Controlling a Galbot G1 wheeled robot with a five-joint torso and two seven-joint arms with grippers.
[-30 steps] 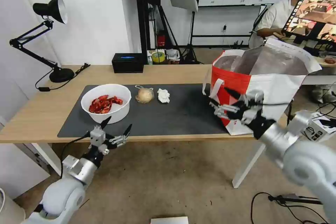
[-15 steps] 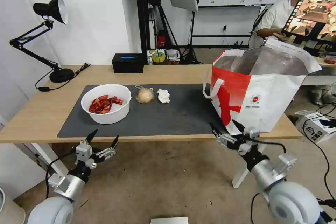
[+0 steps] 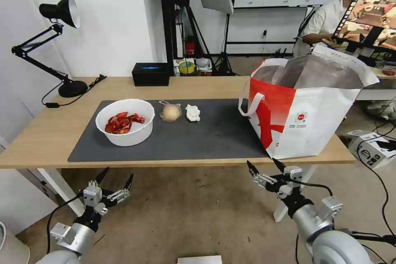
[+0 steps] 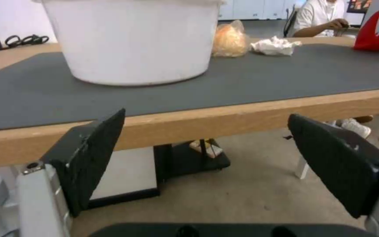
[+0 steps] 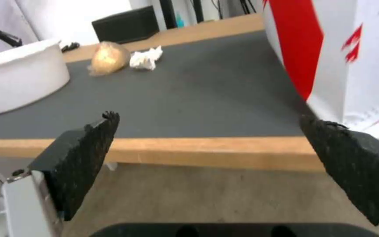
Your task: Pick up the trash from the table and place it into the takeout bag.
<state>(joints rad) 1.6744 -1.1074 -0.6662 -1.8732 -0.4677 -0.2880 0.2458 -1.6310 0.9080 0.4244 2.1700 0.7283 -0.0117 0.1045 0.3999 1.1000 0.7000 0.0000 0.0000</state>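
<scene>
Light-wood table (image 3: 49, 132) holds a white bowl of crayfish shells (image 3: 125, 121) left of centre, directly above the nearer left gripper (image 3: 114, 181); right gripper (image 3: 264, 166) hangs below the takeout bag (image 3: 305, 111), both gaping empty.

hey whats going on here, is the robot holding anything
No. Both arms hang below the table's front edge with nothing held: the left gripper and the right gripper are open. On the grey mat sit a white bowl of crayfish shells, a small knotted bag and a crumpled tissue. The takeout bag stands open at the mat's right end.
</scene>
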